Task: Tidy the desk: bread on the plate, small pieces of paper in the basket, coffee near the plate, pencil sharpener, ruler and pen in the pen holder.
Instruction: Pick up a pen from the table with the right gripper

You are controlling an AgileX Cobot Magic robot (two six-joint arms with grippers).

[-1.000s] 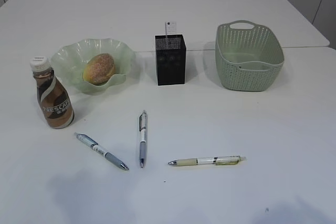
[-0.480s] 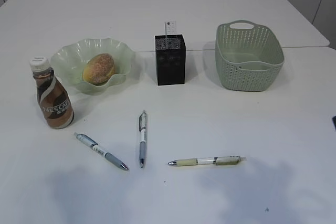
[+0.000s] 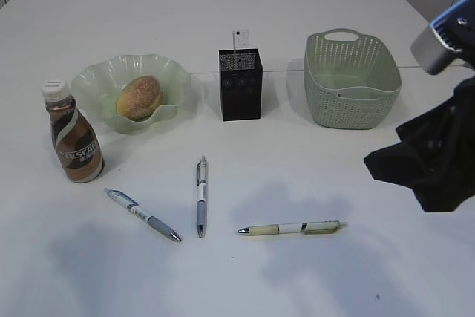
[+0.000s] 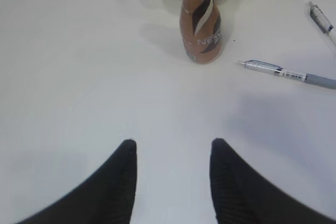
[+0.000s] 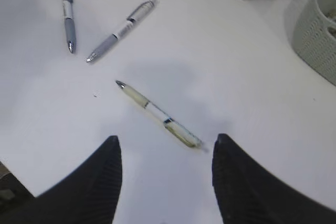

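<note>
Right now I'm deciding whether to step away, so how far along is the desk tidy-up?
Not done yet, by the look of it; the bread sits in the plate, the coffee stands beside it, and a ruler pokes out of the pen holder. In hand: nothing; the left gripper and right gripper are open and empty. Left: three pens lie on the desk.

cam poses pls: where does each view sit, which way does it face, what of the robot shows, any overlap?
Exterior: raised at the desk's near edge, slanting down toward the pen holder and basket; the right arm enters at its right edge.
Left wrist: above the left gripper, jaws open, facing the coffee.
Right wrist: above the right gripper, jaws open over the cream pen.
Shared: both wrist views show the two grey-grip pens; exterior shows all three pens.
</note>
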